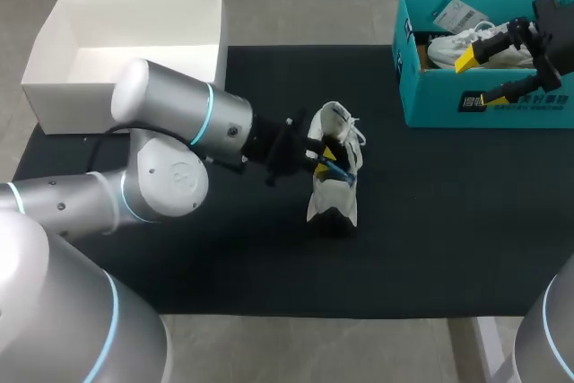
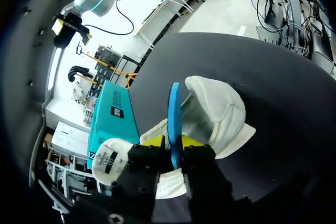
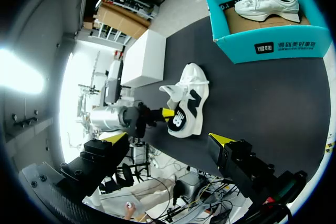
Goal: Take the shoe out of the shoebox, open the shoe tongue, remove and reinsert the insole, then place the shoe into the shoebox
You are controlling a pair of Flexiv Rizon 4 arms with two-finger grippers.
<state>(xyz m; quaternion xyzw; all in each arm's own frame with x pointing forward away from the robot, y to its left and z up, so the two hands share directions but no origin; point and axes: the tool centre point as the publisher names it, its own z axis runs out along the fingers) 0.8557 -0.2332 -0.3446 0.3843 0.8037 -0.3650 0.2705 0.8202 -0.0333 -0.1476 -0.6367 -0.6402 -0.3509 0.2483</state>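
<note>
A white shoe with black marks (image 1: 334, 168) lies on the black mat at mid-table, its tongue pulled open. My left gripper (image 1: 316, 157) is at the shoe's opening, shut on a blue insole (image 2: 174, 124) that stands on edge between its yellow fingertips (image 2: 153, 140), its far end down in the shoe (image 2: 218, 114). My right gripper (image 1: 482, 78) hangs open and empty over the teal shoebox (image 1: 484, 109) at the back right. In the right wrist view the shoe (image 3: 190, 95) lies far ahead of the open right gripper (image 3: 169, 138), with the shoebox (image 3: 273, 51) beyond.
A second white shoe (image 1: 466, 44) rests inside the teal shoebox with a paper tag. A white open box (image 1: 126, 51) stands at the back left corner of the black mat (image 1: 430, 239). My left arm (image 1: 170, 159) crosses the mat's left half.
</note>
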